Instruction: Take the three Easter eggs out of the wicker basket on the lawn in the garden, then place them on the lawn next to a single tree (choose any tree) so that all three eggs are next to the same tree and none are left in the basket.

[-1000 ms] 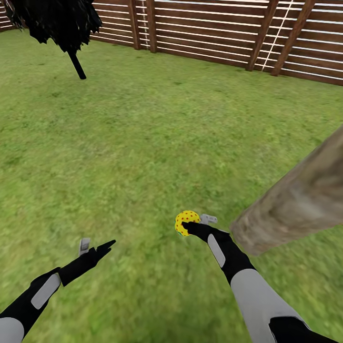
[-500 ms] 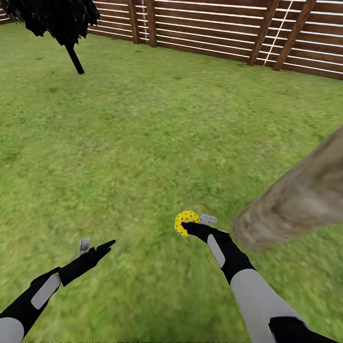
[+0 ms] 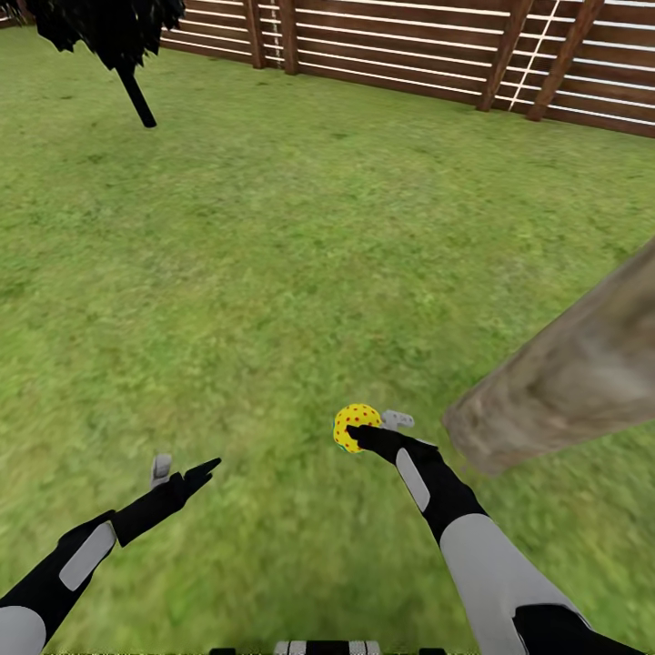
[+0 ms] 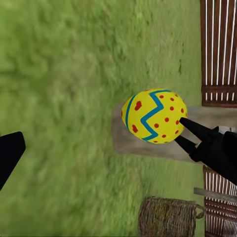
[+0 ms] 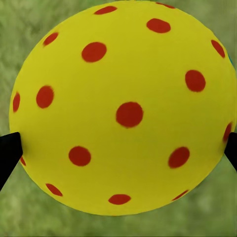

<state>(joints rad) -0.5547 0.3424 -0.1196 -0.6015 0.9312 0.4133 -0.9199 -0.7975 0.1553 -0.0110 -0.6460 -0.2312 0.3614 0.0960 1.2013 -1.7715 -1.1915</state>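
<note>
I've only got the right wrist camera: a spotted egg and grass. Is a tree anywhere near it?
Observer: Yes. In the head view, the thick tree trunk rises just right of the Easter egg clamped in the right gripper.
Operator: Is the left gripper holding anything?
Observer: No, the left gripper is open and empty above the lawn.
Operator: Where's the basket?
Observer: The left wrist view shows the wicker basket on the grass past the trunk, near the wooden fence.
</note>
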